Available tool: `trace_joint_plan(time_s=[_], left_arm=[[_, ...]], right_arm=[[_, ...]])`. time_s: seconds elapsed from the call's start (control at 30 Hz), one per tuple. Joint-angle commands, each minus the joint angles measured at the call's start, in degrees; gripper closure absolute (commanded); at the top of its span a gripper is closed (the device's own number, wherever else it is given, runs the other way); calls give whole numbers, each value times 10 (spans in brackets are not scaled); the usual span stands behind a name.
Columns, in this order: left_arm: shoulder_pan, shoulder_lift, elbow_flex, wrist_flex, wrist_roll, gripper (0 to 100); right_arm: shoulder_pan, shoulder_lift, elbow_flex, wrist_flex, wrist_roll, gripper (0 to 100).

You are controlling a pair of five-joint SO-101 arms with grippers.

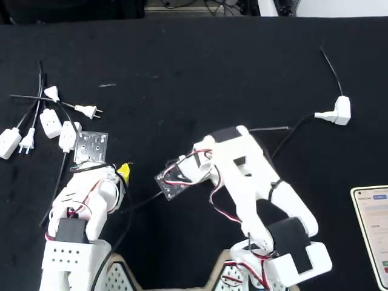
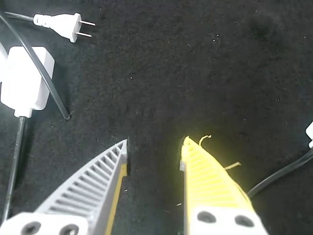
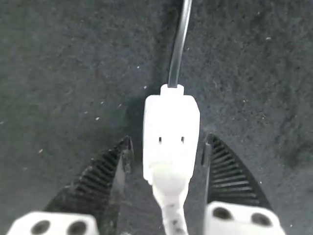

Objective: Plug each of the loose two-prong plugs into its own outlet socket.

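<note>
Overhead, we note the left arm [image 1: 82, 209] low at the left side of the black table [image 1: 182, 73]. Its head sits near a cluster of white cord ends. Among them are a two-prong plug [image 1: 88, 111], prongs pointing to the table's right, and several white socket blocks [image 1: 50, 123] just beside it, all lying loose. The right arm [image 1: 245, 170] is bent over the middle of the table. Well apart, at the far right, lies another white cord end [image 1: 339, 111]; we cannot tell whether it is a plug or a socket. A lit screen [image 1: 373, 233] sits at the right edge.

Left wrist view: the left gripper [image 2: 155, 147] is part open, its grey and yellow fingers apart over bare table, holding nothing. The two-prong plug and one socket block [image 2: 24, 78] lie ahead of it, not touching each other. A black lead [image 2: 57, 104] crosses the block.

Right wrist view: the right gripper [image 3: 167, 144] is part open, its fingers straddling a white socket [image 3: 171, 117] whose two slots face up. Gaps show on both sides, so nothing is clamped. A black cord [image 3: 178, 44] leaves its far end. A narrower white piece [image 3: 168, 196] meets its near end; we cannot tell what it is
</note>
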Motion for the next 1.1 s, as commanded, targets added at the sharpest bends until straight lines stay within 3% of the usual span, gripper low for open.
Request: trace_joint_plan(time_s=[0.0,0.37,0.47,0.57,0.63,0.77,0.9,1.07], left_arm=[[0,-4,-12,3,-7,815],[0,-4,-12,11,-7,815],[0,-4,-12,10,-7,815],[0,-4,-12,10,-7,815],[0,-4,-12,10,-7,815],[0,-4,-13,10,-7,815],[2,-4,-13,8,-7,815],[0,-4,-15,7,-7,815]], right_arm=[[-9,-28,11,-49,-4,776],[-4,69,-36,-34,-5,782],[2,80,-83,30,-4,848],[3,80,-131,98,-6,996],[16,78,-155,142,-21,972],[77,41,-199,215,-98,989],[199,-3,-222,178,-201,988],[312,2,-205,40,-455,988]])
